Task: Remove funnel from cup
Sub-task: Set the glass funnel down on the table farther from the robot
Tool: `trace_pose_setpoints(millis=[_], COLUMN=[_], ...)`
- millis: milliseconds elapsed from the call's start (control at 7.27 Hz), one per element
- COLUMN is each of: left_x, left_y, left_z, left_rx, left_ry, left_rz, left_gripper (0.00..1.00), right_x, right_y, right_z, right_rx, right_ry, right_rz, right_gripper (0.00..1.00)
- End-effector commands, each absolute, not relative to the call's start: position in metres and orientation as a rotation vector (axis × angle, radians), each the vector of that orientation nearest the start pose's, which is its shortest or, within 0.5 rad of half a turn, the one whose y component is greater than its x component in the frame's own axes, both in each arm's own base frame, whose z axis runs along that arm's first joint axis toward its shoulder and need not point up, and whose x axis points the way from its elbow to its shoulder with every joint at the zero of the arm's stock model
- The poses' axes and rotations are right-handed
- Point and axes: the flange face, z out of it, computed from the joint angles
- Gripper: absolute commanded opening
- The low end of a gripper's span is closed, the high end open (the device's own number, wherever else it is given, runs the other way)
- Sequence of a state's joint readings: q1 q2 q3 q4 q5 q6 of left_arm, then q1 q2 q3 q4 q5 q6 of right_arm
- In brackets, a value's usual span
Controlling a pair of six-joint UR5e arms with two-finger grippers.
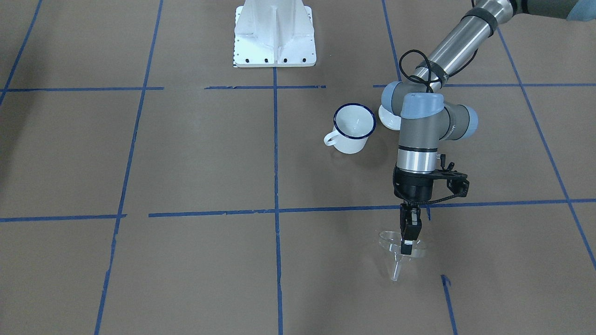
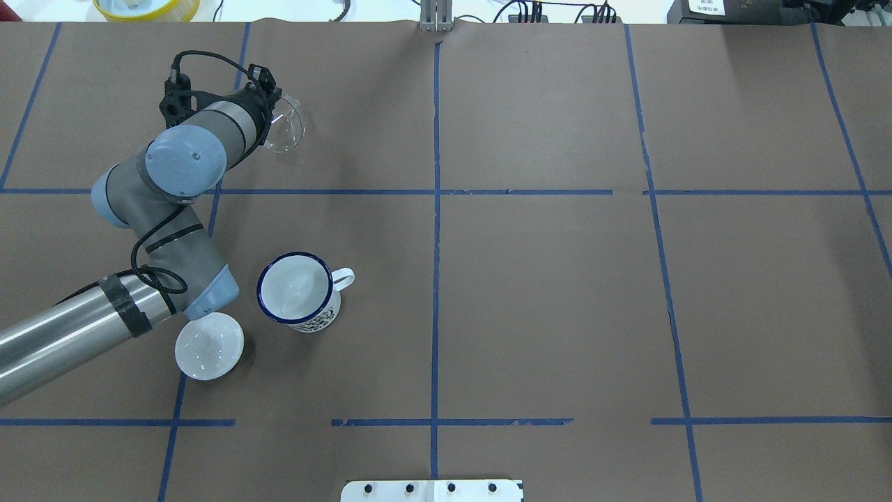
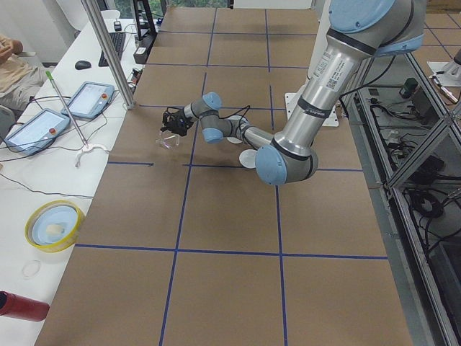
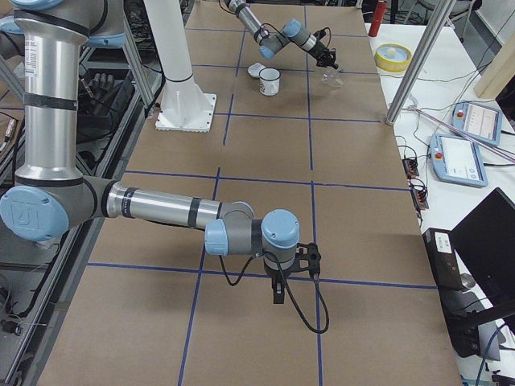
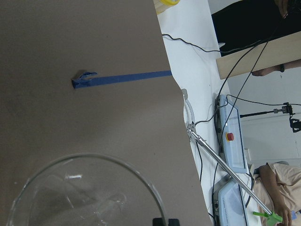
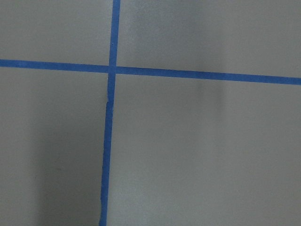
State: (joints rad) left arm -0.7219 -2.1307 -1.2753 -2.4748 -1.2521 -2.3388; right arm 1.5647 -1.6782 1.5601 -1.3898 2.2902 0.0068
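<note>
Clear funnel [image 1: 393,260], clamped at its rim by the left gripper [image 1: 407,246], is near the counter's [image 1: 186,163] far edge, well apart from the enamel mug [image 1: 354,128]. Right gripper [image 4: 278,291]: empty; whether open or shut cannot be told.

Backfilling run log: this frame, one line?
phase: funnel out of cup | left gripper: shut on funnel rim | cup: empty, upright | right gripper: state unclear

The small clear plastic funnel [image 1: 395,263] sits in the left claw [image 1: 406,246]. Well behind the claw, toward the robot, the white enamel mug [image 1: 351,132] stands on the brown desk [image 1: 186,163], a round white lid [image 2: 209,346] just beside it.
</note>
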Motion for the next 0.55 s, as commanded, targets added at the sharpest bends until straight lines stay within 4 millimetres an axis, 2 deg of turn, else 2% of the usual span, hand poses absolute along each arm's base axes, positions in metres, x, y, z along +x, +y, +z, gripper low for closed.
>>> trace_pose_setpoints(millis=[0,138,275,412], left_x=[0.438,0.437,0.431,0.419], left_y=[-0.607,-0.607,-0.604,-0.597], left_z=[0.366,0.363,0.348,0.317], left_rx=[0.325,0.343,0.393,0.393], left_ry=[1.278,1.274,1.278,1.320], left_rz=[-1.423,-1.390,-1.305,-1.215], left_gripper=[0.87,1.00,1.00,1.00], right_x=[0.065,0.065,0.065,0.065], right_y=[-0.449,-0.449,-0.449,-0.449], right_z=[0.700,0.700,0.700,0.700], right_rx=[0.056,0.056,0.056,0.056], right_ry=[-0.720,-0.720,-0.720,-0.720], right_rz=[-0.023,-0.023,-0.023,-0.023], right_gripper=[1.00,1.00,1.00,1.00])
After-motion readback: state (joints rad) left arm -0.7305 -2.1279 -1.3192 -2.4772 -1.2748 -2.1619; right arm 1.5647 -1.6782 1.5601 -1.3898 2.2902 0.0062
